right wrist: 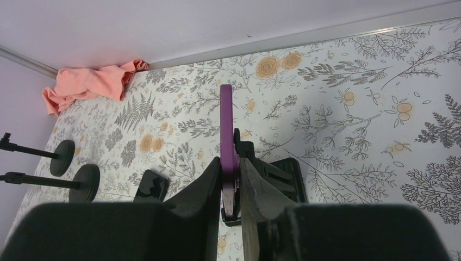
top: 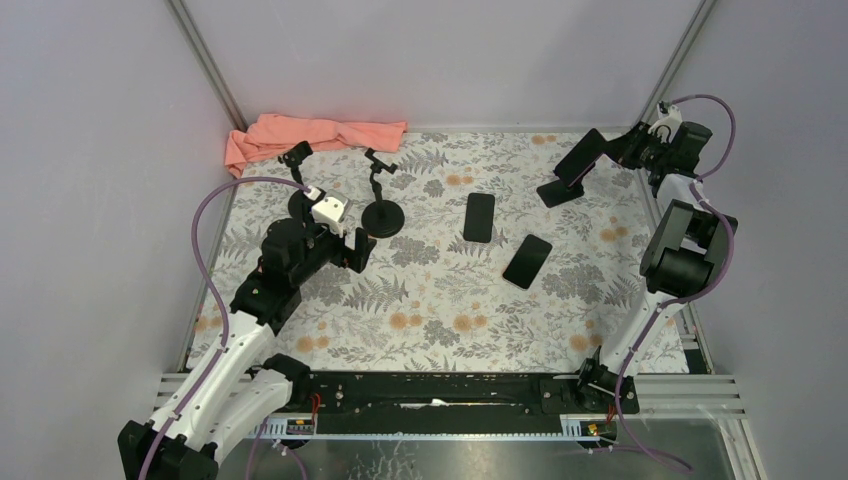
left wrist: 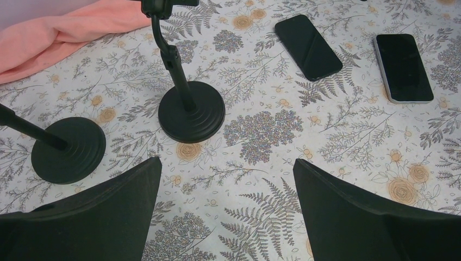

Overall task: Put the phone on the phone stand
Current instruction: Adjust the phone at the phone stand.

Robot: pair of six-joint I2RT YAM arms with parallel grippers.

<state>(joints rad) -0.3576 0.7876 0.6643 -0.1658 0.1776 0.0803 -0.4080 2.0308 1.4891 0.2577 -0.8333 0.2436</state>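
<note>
A purple phone (right wrist: pixel 226 125), seen edge-on in the right wrist view, stands upright against a black folding phone stand (right wrist: pixel 282 171). Its lower end sits at the stand's lip. My right gripper (right wrist: pixel 229 161) is shut on the phone, one finger on each face. From above, this phone (top: pixel 583 156) leans on the stand (top: pixel 558 192) at the back right, with my right gripper (top: pixel 628 150) beside it. My left gripper (left wrist: pixel 227 163) is open and empty over the mat, in front of two round-base stands.
Two dark phones (top: pixel 479 217) (top: pixel 527 261) lie flat mid-table. Two round-base gooseneck stands (top: pixel 383 217) (top: pixel 300 205) stand at the back left, just beyond my left gripper (top: pixel 355 248). A pink cloth (top: pixel 310 135) lies at the back wall. Walls enclose the table.
</note>
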